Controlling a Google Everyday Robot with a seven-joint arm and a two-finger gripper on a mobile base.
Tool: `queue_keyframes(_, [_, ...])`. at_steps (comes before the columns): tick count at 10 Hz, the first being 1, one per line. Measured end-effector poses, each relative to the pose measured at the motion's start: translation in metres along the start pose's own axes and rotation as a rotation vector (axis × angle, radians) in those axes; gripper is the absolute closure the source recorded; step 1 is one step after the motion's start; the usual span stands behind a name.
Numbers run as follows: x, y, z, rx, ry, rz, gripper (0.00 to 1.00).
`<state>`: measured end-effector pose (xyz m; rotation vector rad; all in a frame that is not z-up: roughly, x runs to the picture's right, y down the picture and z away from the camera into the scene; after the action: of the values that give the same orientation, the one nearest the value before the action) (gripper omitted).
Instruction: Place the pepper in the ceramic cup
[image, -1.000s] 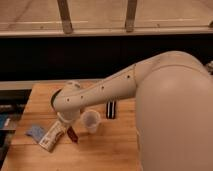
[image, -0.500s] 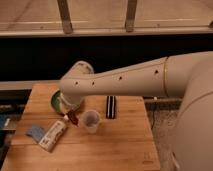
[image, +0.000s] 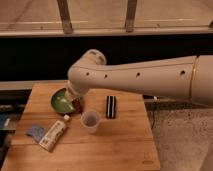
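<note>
My gripper (image: 76, 101) hangs under the big white arm, over the near right rim of the green bowl (image: 61, 102). It is shut on the pepper (image: 78, 106), a slim dark red piece that hangs down from it. The ceramic cup (image: 90, 121), small, white and upright, stands on the wooden table (image: 115, 142), just below and right of the pepper. The pepper is above the table and left of the cup's mouth, apart from it. The arm hides most of the gripper.
A white tube-shaped bottle (image: 53, 135) lies at the front left, with a blue object (image: 35, 132) beside it. A black rectangular object (image: 111, 106) lies right of the cup. The table's right edge drops to a speckled floor.
The gripper has risen with the pepper and moved up and right, from beside the white bottle to the green bowl's rim. The arm has swung higher across the view.
</note>
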<state>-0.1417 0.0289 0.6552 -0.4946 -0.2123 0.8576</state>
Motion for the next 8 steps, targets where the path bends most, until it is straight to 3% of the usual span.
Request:
queue_keyframes(2, [0.016,-0.015,0.014,0.004,0.001,0.034,1.0])
queue_keyframes(7, [0.073,-0.047,0.074,-0.02,0.021,0.147,1.0])
queue_keyframes(8, [0.073,-0.047,0.073,-0.019,0.019,0.147,1.0])
